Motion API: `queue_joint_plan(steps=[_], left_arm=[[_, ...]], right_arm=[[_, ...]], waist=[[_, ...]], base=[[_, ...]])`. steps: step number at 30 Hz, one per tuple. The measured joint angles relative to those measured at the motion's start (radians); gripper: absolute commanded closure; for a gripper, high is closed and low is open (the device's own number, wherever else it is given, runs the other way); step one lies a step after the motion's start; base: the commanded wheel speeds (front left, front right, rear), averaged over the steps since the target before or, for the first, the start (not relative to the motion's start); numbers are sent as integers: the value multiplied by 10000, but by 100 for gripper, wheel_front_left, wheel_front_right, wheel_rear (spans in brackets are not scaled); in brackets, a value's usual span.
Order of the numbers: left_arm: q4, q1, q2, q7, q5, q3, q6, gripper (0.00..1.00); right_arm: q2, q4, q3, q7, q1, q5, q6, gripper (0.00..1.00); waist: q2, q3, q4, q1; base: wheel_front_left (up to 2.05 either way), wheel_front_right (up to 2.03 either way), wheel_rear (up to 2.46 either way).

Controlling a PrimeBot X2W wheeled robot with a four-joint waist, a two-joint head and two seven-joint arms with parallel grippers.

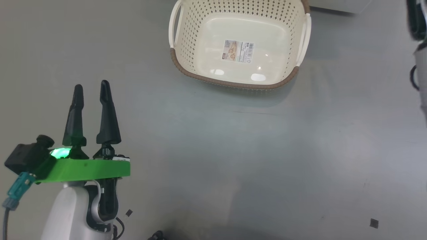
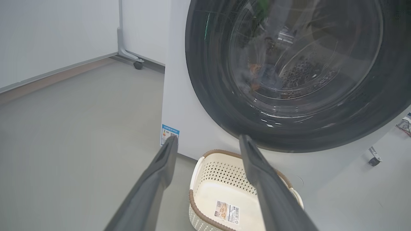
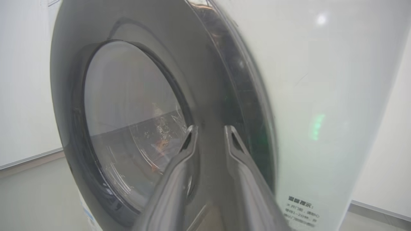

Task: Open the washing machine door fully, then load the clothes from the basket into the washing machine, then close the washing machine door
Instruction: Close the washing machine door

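With the basket point(image 1: 186, 50) empty at the top of the head view and the clothes point(image 2: 257, 75) behind the glass of the door point(image 2: 208, 80), we should press squarely on its rim until it latches, right gripper point(image 3: 211, 128) slightly parted and empty, left gripper point(image 1: 91, 85) wide open, empty, lower left.

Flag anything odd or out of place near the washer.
Nothing much: the basket sits upright and empty on the floor by the washer, and clothes show through the door. Two small dark scraps lie on the floor.
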Motion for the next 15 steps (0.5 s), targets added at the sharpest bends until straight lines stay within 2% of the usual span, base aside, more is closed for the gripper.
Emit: queue_joint_plan(steps=[1, 7, 10, 15], left_arm=[[4, -40, -2, 2, -12, 77, 0, 0], [349, -115, -8, 0, 54, 240, -59, 0], [458, -115, -2, 0, 855, 334, -102, 0], [725, -60, -2, 0, 1373, 495, -157, 0]], right_arm=[[117, -130, -19, 8, 261, 63, 0, 0], [420, -786, -290, 10, 1732, 188, 2, 0], [518, -1055, -441, 10, 2523, 286, 2, 0], [917, -1352, -640, 10, 3869, 454, 2, 0]], waist=[[0, -73, -72, 0], [0, -663, -531, 0], [0, -1024, -778, 0], [0, -1670, -1192, 0]], base=[[0, 0, 0], [0, 0, 0], [0, 0, 0], [0, 0, 0]])
